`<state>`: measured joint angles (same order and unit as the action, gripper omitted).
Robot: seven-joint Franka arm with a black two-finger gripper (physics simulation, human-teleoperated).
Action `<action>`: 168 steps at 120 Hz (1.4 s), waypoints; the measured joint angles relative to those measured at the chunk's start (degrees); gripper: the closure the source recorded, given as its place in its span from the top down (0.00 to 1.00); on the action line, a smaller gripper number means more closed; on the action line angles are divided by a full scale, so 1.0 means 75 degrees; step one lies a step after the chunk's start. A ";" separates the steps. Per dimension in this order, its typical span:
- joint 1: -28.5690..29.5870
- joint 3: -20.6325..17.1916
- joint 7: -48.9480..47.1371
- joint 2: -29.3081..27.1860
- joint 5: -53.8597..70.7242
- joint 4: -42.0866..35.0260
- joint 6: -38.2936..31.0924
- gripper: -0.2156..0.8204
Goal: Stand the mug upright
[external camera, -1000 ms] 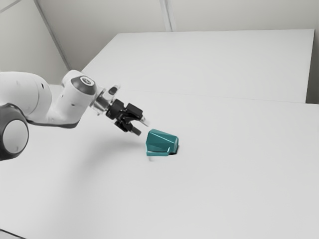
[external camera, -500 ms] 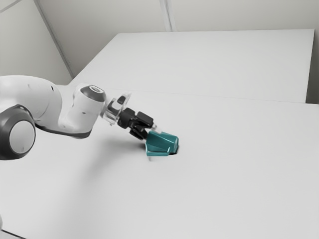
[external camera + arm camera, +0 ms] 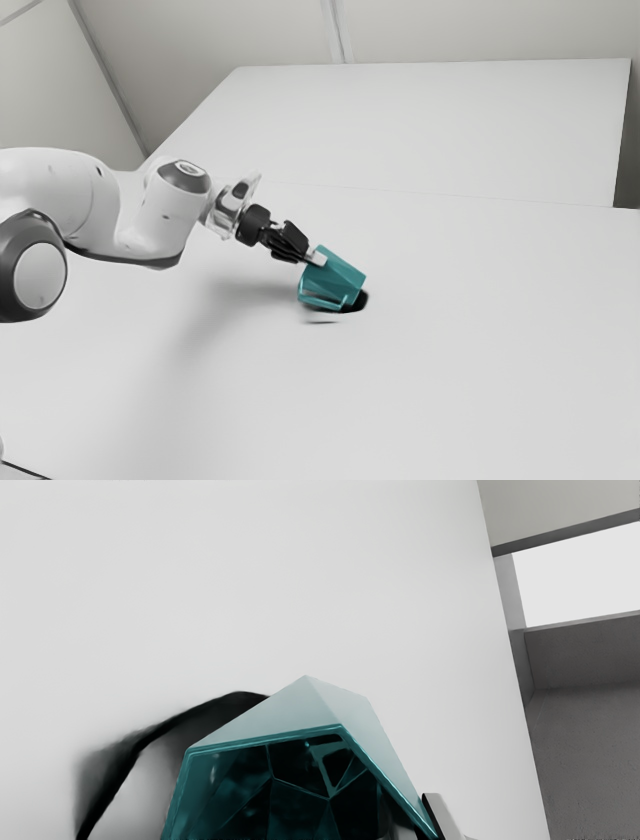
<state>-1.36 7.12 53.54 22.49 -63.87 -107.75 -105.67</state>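
Observation:
In the exterior view, the gripper is shut on the rim of the teal mug. The faceted mug is tilted, its mouth toward the hand and its base toward the lower right, with its handle on the lower side. Dark shadow lies beneath it, partly apart from the body. In the wrist view, the mug shows its open mouth and dark inside. The gripper pinches its wall there, one fingertip outside and the other inside, largely hidden.
The white table extends around the mug. A pale panel stands behind it in the exterior view. Beyond the table's edge, the wrist view has a grey recess.
The gripper moved in to the mug's rim and shut on it. The mug has turned from lying flat to a tilt, its mouth end raised and its shadow spreading below.

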 joint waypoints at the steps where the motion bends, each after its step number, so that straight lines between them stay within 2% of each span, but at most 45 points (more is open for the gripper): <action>1: -0.0003 0.0000 0.0005 -0.0014 0.0001 -0.0002 -0.0001 0.07; 16: -0.0034 0.0000 0.0070 -0.0134 0.0023 -0.0013 -0.0019 0.05; 32: -0.0060 0.0023 -0.0021 -0.0709 0.0731 -0.0015 -0.0074 0.04; 56: -0.0073 0.0012 -0.0551 -0.1719 0.3090 -0.0013 -0.0675 0.04; 77: -0.0348 -0.0107 -0.1555 -0.2092 0.5587 -0.0017 -0.1393 0.03; 97: -0.0637 -0.0396 -0.2870 -0.2118 0.7676 -0.0071 -0.1998 0.03; 110: -0.0720 -0.0550 -0.3707 -0.2053 0.8447 -0.0135 -0.2261 0.03; 140: -0.0777 -0.0603 -0.5157 -0.1610 0.8937 -0.0260 -0.2509 0.03; 168: -0.0826 -0.0741 -0.5992 -0.1565 0.9012 -0.0470 -0.2462 0.03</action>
<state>-7.56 1.56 8.60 10.75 3.72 -111.28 -124.14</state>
